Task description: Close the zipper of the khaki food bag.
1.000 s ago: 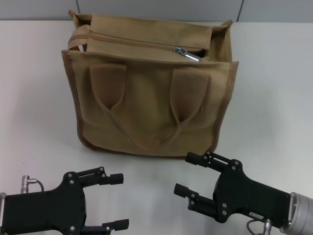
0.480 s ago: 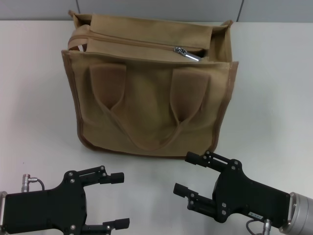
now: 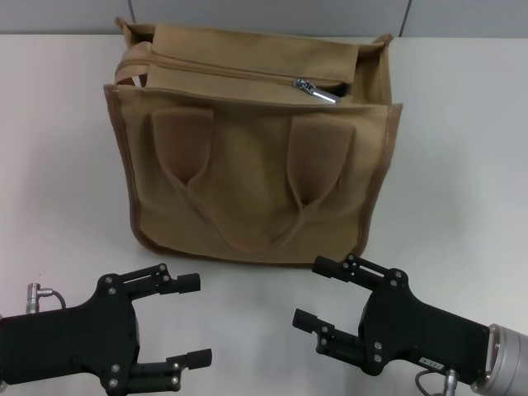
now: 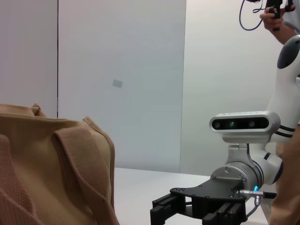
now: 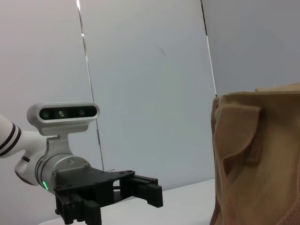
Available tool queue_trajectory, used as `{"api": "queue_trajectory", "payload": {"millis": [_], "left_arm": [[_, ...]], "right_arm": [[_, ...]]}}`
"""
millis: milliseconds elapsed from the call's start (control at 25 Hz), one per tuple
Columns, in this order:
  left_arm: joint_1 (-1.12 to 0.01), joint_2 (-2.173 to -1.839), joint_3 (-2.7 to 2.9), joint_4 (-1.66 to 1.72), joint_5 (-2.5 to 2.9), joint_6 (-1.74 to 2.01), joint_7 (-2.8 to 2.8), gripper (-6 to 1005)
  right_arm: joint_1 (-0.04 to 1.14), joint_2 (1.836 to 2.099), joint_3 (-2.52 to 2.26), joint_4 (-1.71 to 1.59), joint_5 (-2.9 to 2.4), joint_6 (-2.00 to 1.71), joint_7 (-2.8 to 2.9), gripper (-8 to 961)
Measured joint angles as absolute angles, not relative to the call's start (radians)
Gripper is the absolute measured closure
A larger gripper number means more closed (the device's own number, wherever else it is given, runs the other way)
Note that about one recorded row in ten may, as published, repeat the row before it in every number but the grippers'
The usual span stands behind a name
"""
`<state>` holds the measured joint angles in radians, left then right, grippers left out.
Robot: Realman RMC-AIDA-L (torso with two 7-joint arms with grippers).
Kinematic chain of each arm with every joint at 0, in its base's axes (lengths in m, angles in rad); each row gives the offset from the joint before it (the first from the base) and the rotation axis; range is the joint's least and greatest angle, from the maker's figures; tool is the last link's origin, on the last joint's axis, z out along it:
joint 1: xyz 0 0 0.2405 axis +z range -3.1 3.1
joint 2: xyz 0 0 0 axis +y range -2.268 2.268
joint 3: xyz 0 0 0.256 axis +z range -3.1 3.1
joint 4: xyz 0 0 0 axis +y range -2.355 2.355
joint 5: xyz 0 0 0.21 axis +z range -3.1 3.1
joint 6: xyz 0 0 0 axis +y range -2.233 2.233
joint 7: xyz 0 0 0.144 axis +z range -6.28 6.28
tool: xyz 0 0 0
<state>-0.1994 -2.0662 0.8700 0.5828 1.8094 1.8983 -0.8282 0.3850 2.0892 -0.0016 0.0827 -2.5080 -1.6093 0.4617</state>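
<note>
On top of the khaki food bag (image 3: 256, 148), zipper pull (image 3: 318, 91) sits near its right end — I keep left gripper (image 3: 186, 322) and right gripper (image 3: 318, 293) spread, nearly still.

The bag (image 5: 255, 159) stands upright, one handle strap facing; the left gripper (image 5: 140, 190) sits apart beside it.
</note>
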Motion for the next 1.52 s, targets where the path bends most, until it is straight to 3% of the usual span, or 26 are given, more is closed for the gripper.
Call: {"api": "queue_trajectory", "payload": {"millis": [1520], "left_arm": [[-0.2,-2.067,0.861,0.591,1.783,1.929,-0.844,217]], "right_arm": [[0.396,2.089,0.008,0.112,-2.502,-1.604,0.434,269]]}}
